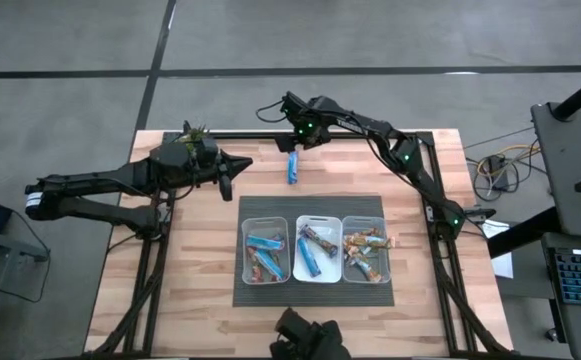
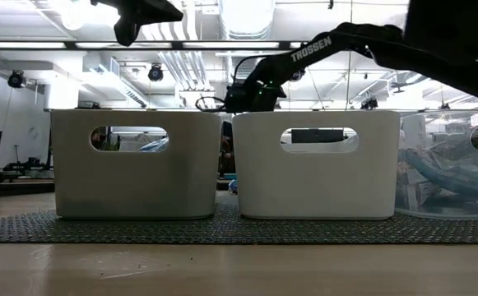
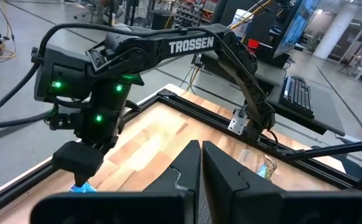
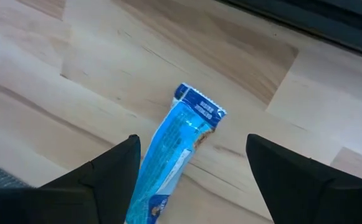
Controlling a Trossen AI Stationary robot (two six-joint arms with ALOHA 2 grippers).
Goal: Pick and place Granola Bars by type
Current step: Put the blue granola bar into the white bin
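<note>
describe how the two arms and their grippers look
Both arms are matte black and jointed. The right arm carries white TROSSEN lettering, green indicator lights and a black cable looping over its wrist. The left gripper and right gripper have dark, angular wedge-shaped fingers.

Blue granola bar [image 4: 174, 155] flat on wooden table [image 4: 75, 74], between spread right gripper [image 4: 190, 171] fingers

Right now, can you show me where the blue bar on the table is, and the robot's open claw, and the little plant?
blue bar [image 4: 174, 155], right wrist view, middle of wrapper.
right gripper [image 4: 193, 168], right wrist view, between its open fingertips.
plant [image 1: 195, 131], high view, its leaves.
</note>
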